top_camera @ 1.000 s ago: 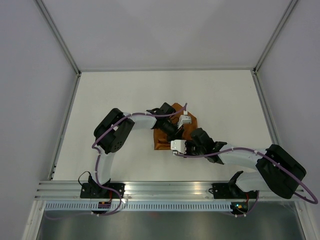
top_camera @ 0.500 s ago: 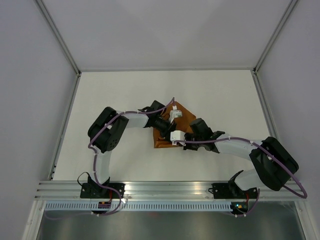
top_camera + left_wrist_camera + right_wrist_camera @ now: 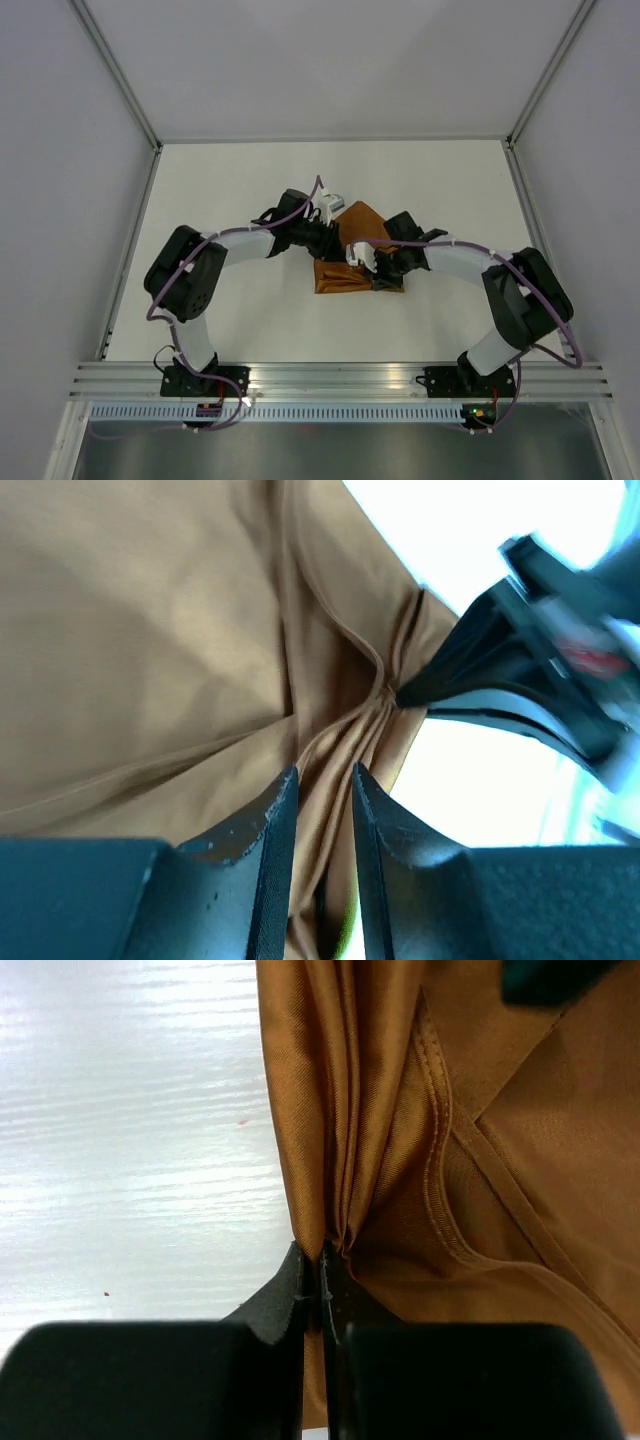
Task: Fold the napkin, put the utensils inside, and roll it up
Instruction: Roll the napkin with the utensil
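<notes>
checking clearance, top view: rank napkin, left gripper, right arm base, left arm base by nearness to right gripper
1. napkin, in right gripper fingers
2. left gripper, just left
3. right arm base, near right
4. left arm base, near left

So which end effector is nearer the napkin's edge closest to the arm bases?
Right. The right end effector pinches a bunched fold by that edge's right corner; the left end effector sits over the napkin, a little left of centre.

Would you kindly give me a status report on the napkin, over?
Right gripper pinching bunched napkin edge. Left gripper slightly open over it. Utensils not visible.
</notes>
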Available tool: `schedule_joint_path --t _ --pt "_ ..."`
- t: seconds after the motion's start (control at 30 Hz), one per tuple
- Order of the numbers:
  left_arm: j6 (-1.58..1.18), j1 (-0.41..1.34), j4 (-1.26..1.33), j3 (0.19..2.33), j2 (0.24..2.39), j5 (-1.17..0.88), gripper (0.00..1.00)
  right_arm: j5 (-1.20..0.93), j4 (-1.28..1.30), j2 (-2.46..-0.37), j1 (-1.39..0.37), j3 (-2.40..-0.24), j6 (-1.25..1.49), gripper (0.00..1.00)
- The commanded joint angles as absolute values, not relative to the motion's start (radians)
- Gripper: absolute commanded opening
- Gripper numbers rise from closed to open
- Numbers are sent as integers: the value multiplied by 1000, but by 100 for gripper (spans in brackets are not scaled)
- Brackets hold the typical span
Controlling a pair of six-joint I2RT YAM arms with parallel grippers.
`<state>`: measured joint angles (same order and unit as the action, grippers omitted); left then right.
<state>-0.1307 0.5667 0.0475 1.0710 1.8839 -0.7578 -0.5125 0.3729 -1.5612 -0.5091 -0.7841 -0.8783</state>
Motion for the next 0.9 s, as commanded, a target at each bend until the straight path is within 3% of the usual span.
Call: schedule_joint_path --t 0.0,0.2,0.47,0.63,0.87 --pt "-210 561 234 967 1682 -524 34 -641 653 -1719 -430 -975 -980 0" --pt "-86 628 406 786 1498 -266 38 -781 1001 -1995 -325 -1258 -1110 0" --pt "315 889 492 724 1528 96 46 -819 1272 -2267 -281 -1502 -1203 0" --pt "455 971 528 726 1612 115 52 -808 1299 -2325 -268 -1540 -1192 0" --pt "600 1054 492 742 1707 89 55 -802 1322 -2379 -253 -1583 -1183 1"
